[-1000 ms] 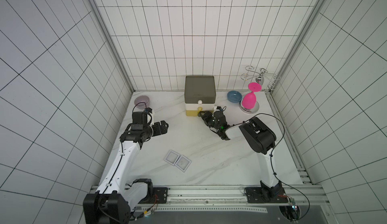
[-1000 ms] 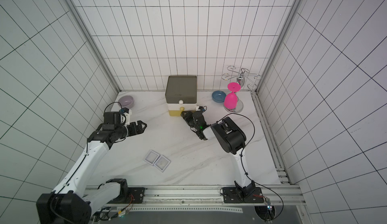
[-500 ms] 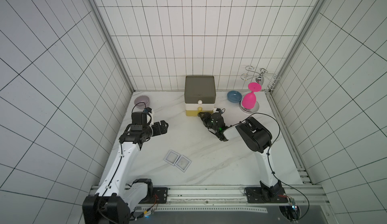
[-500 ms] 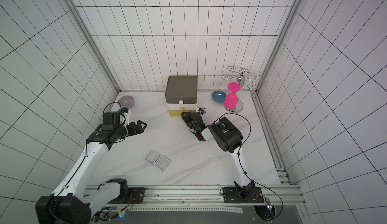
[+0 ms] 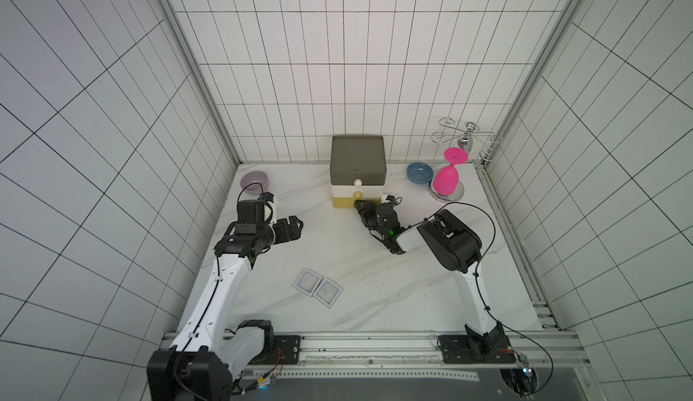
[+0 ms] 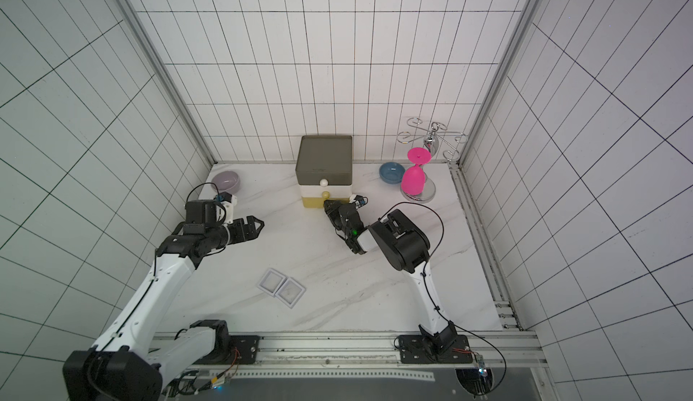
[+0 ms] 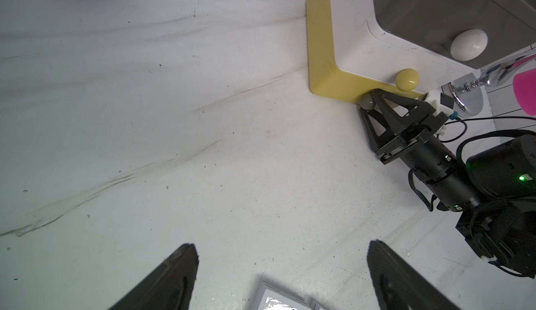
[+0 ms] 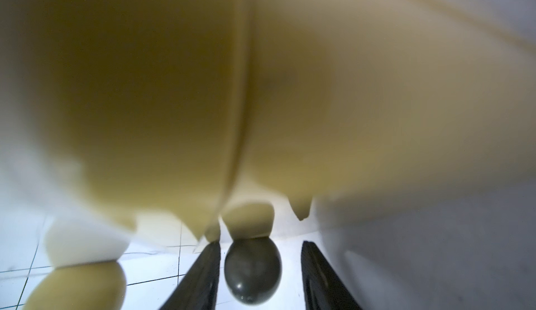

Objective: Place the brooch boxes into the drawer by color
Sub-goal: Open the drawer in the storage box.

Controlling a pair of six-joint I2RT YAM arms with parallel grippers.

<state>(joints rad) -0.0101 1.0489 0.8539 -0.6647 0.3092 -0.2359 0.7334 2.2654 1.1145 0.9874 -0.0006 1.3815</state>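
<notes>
The white marble-veined tabletop (image 5: 375, 286) carried very little that belonged to the job. At the middle of its far edge stood the boxy three-tier drawer chest (image 5: 358, 159), dark olive-grey on top, white in the middle, mustard yellow at the bottom, and all three tiers looked pushed in or nearly so.

The left gripper (image 5: 296, 226) hung above the surface towards the left edge, spread wide and holding nothing. The right gripper (image 5: 360, 205) was low, right up against the front of the mustard yellow bottom tier (image 7: 322, 62).

Only the two pale white-lavender square brooch boxes (image 5: 309, 281) with clear windows lay in the open, flat and touching side by side, nearer the near edge and a little left of its middle, well apart from both grippers. No darker or beige box showed anywhere on the surface, and nothing inside the chest could be seen.

The small dark grey round knob (image 8: 252, 271) of the yellow tier sat between the right gripper's fingers, which stood about half spread. One finger lay close against it and a clear gap showed at the other, so it was straddled, not pinched.

By my reckoning the sorting had not yet begun. The pale pair was waiting, probably for the white tier, which was not yet open.
</notes>
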